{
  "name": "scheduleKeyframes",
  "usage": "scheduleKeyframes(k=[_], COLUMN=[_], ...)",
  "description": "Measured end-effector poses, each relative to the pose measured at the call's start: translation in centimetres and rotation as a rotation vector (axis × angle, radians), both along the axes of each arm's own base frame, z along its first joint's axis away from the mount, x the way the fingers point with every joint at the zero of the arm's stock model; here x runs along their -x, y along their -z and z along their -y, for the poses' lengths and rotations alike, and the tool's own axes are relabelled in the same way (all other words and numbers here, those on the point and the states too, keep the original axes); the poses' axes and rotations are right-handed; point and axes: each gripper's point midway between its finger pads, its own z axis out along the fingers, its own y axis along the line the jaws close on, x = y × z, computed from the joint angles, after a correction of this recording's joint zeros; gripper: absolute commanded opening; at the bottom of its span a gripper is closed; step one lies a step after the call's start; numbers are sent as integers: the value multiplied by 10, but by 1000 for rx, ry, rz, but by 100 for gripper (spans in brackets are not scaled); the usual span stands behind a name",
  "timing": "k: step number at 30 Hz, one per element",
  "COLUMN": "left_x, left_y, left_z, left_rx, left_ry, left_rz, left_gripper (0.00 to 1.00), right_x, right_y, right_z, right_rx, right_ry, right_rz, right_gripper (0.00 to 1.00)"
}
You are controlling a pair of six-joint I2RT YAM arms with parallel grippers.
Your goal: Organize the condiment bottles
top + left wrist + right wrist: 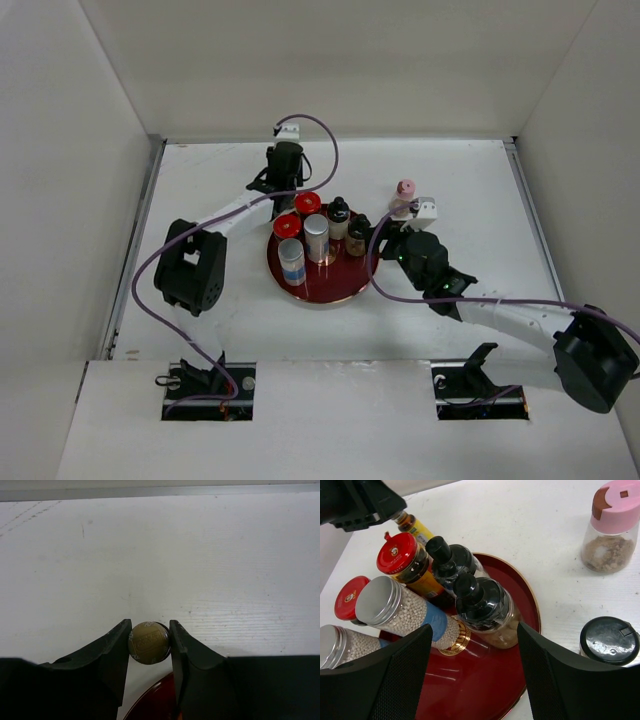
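Observation:
A round dark red tray [330, 285] holds two red-lidded jars [287, 226], two silver-white cylinders [316, 238] and two black-capped bottles [339, 213]. My left gripper [284, 200] is at the tray's far left edge. It is shut on the gold cap of the slim yellow-labelled bottle [149, 642], which also shows in the right wrist view [417, 527]. My right gripper [474, 630] is open and empty over the tray's right side, near a black-capped bottle [480, 600]. The pink-capped jar [612, 525] stands on the table off the tray.
A jar with a flat black lid [609, 640] stands on the table just right of the tray rim [532, 605]. White walls close in the table on three sides. The right arm's cable [480, 300] loops over the table near the tray.

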Motion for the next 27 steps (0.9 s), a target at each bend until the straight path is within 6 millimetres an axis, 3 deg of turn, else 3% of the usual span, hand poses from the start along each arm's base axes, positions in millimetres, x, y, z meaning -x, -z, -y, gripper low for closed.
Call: scheduleKeyframes(k=[3,5,8,12,15,18,22,24,27], left_x=[7,12,21,50,82,117,162,184,212], left_y=[-12,-37,-92,-175,-230,-264,-283,-277,-250], left_z=[-19,-30,-44,-49,-44,-26,12,34,63], left_rx=[-4,5,39,114,177,225,278,293,297], left_ry=[-35,-61,-98,-108,-83,-14,125,205,309], left_rz=[19,68,192,383,505,568,591,568,503], left_gripper=[20,20,20,20,21,21,21,21,21], right_x=[0,0,0,0,0,-1,0,0,-1], right_y=[0,0,1,1,0,-1,-4,-10,-22], right_z=[0,0,-1,-1,-1,3,26,42,65], right_rx=[1,1,2,1,0,-5,-30,-58,-111], right_ry=[-1,-2,-3,-4,-3,16,85,132,201], right_rz=[0,0,-1,0,2,7,23,41,71], right_gripper=[73,73,73,73,73,75,76,77,77])
